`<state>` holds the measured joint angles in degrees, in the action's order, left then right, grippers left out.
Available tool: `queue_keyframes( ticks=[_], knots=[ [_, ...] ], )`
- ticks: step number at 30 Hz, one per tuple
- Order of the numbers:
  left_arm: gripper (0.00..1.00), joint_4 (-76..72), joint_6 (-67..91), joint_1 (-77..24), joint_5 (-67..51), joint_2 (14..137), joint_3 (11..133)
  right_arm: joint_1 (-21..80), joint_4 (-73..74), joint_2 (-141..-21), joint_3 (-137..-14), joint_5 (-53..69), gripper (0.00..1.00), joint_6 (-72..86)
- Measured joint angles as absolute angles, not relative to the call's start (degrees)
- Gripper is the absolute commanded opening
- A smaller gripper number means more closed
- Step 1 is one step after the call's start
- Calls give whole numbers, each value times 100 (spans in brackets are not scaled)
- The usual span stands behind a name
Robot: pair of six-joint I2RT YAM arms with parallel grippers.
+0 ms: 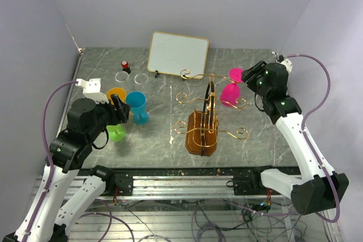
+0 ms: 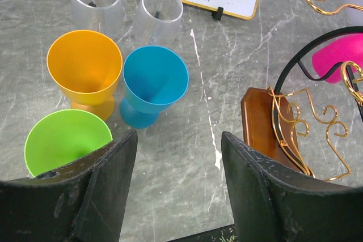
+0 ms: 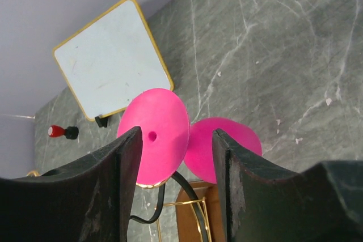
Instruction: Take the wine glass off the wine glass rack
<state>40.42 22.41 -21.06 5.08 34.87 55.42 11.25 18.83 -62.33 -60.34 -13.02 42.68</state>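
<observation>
Two grippers, both spread: left gripper [image 2: 178, 140] near the blue goblet [image 2: 153, 80]; centre, the wine glass rack [image 1: 202, 131] hangs the pink wine glass [image 1: 229, 92] inverted on its far-right wire arm, right gripper [image 3: 176, 134] poised at its foot. A sideways tug could snag the wire and topple the rack.

Left arm [image 1: 85, 118], right arm [image 1: 298, 134], white links, rounded black joints, a lilac cable [image 1: 311, 55] looping from each toward the black bases [image 1: 116, 182], scuffed matte-black fingers [image 2: 108, 191].

The wine glass rack [image 1: 201, 135] is shiny brown wood with gold metal wire. The pink wine glass [image 1: 229, 93] looks like smooth, matt plastic.
</observation>
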Motion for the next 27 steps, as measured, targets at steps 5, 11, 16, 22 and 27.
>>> queue_keyframes(
  ticks=[5,11,16,22,27],
  knots=[
    [71,4029,2228,-2075,458,3509,5542,993,1822,-6440,-5986,-869,46,4362],
    [71,4025,2228,-2067,456,3500,5540,908,1721,-6477,-5841,-526,39,4523],
    [70,4021,2228,-2064,456,3483,5540,880,1706,-6477,-5841,-484,34,4510],
    [70,4021,2228,-2064,456,3483,5540,856,1699,-6475,-5841,-513,27,4449],
    [70,4021,2228,-2064,456,3479,5540,838,1664,-6473,-5841,-545,18,4344]
  ],
)
